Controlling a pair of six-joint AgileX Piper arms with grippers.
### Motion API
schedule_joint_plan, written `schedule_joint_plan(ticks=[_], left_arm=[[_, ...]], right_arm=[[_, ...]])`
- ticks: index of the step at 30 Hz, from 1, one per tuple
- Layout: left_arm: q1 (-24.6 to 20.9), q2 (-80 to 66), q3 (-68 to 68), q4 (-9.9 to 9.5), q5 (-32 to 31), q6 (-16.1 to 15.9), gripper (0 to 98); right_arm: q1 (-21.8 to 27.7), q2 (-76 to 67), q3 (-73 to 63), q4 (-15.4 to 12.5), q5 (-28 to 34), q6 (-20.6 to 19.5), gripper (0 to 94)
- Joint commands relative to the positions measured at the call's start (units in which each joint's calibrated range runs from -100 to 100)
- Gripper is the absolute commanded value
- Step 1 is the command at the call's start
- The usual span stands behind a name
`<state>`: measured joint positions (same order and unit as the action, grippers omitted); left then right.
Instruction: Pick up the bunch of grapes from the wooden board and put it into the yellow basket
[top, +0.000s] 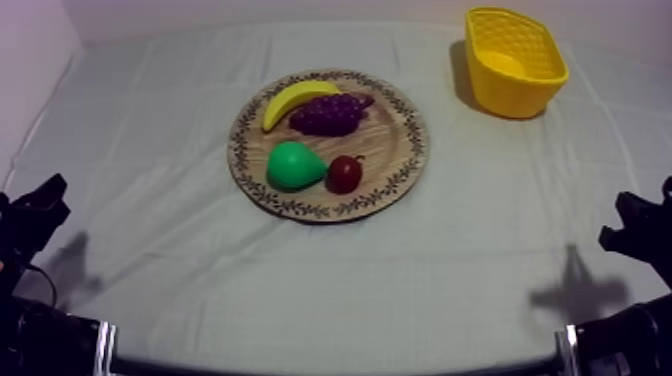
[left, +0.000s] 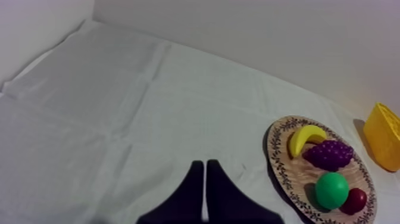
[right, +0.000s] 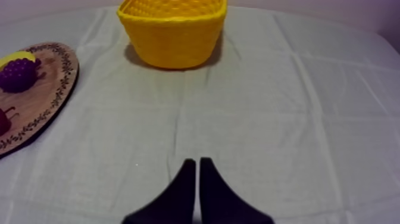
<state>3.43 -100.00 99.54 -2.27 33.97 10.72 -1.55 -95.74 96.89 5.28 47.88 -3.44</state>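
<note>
left gripper (left: 205, 162): two matte black fingers (left: 189, 199), broad at the root, tapering to blunt tips, with a thin pale seam between them. right gripper (right: 197, 159) looks the same. left arm (top: 35, 215) and right arm (top: 640, 225) are black and angular, each with a pale band near its base.

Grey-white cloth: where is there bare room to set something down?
Bare: the wide near strip before the round wooden board, and the gap between it and the yellow basket. Crowded: the board, full of toy fruit.
</note>
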Motion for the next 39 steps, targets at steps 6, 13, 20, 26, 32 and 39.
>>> schedule_joint_plan(ticks=[6, 13, 20, 26, 32, 39], left_arm=[[0.01, 0.00, 0.01, 0.00, -0.02, 0.00, 0.0], [0.01, 0.00, 0.01, 0.00, -0.02, 0.00, 0.0], [0.01, 0.00, 0.01, 0.00, -0.02, 0.00, 0.0], [0.01, 0.00, 0.01, 0.00, -0.02, 0.00, 0.0], [0.01, 0.00, 0.01, 0.00, -0.02, 0.00, 0.0], [0.01, 0.00, 0.01, 0.00, -0.02, 0.00, 0.0]], right_arm=[[-0.29, -0.02, 2.88, -6.77, -10.71, 6.08, 0.5], [-0.29, -0.02, 2.88, -6.77, -10.71, 6.02, 0.5], [-0.55, -0.02, 2.88, -7.81, -10.95, 7.41, 0.5], [-0.80, 1.25, 2.47, -8.84, -12.77, 9.55, 0.5], [-0.95, 5.55, -2.48, -9.15, -14.38, 10.38, 0.5], [0.06, 14.00, -15.04, -12.40, -14.00, 12.89, 0.5]])
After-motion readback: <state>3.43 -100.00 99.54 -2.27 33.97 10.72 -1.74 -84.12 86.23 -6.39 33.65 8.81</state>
